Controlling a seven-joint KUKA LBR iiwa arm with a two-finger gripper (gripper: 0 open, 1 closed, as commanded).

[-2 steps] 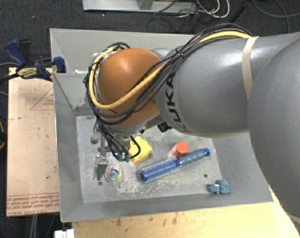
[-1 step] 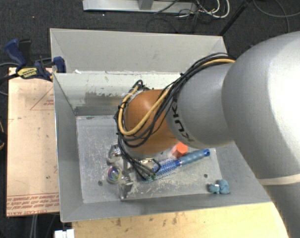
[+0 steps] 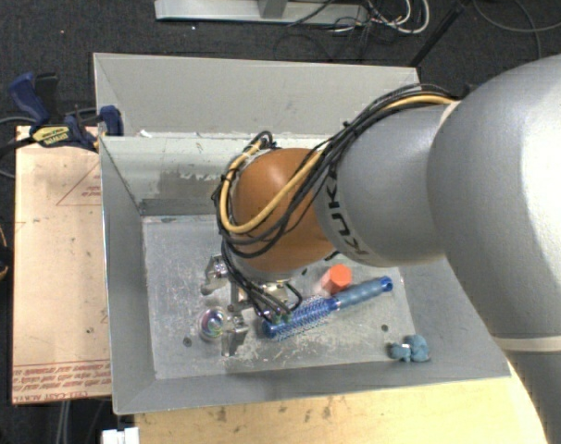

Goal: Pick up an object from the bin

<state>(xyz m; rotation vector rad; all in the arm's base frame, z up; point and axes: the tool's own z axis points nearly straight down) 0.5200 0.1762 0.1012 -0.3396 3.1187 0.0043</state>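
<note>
Plainly, the gripper [image 3: 232, 326] sits low on the bin's [image 3: 123, 276] front floor, just left of the blue brush [image 3: 329, 307]; wide or narrow, I cannot tell. Closing there may merely nudge the bristle end aside and grasp nothing.

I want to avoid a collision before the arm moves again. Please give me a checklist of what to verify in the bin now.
1. The gripper is inside the bin, low over its floor: ok.
2. The blue brush is clear of the gripper: cannot tell; its bristle end lies close beside it.
3. The orange block is clear of the gripper: ok; it lies behind the brush.
4. The small blue thing is clear: ok; it lies apart in the front right corner.
5. Something is held in the gripper: cannot tell.
</note>
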